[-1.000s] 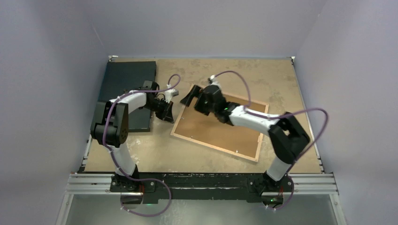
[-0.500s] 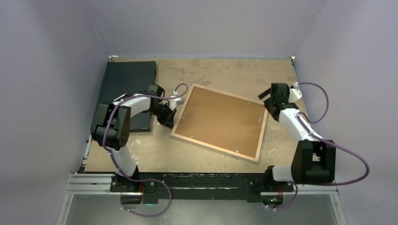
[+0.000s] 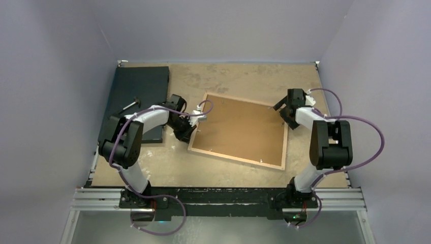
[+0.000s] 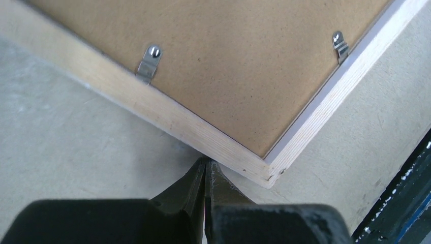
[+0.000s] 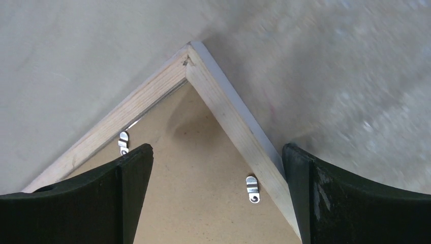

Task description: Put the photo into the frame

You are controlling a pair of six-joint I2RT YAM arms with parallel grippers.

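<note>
Right, frame (image 3: pixel 235 158) lies back-up mid-table, skewed to table edges, backing (image 3: pixel 241 127) seated in it. Photo not visible; I can't tell if it's underneath. Left gripper (image 4: pixel 205 173) closed, empty, tips touching frame corner facing table's left edge. Right gripper (image 5: pixel 217 150) spread wide, straddling corner toward table's far-right corner. My worry: hard left shove skids frame, jams it against right fingers, backing pops loose.

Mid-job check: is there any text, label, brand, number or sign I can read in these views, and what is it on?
None: no text can be read in any view.
On the frame: bare wooden rail, no label.
On the backing panel: plain brown, no print.
On the metal clips: no stamp that can be read.
On the black board: no marking that can be made out.
</note>
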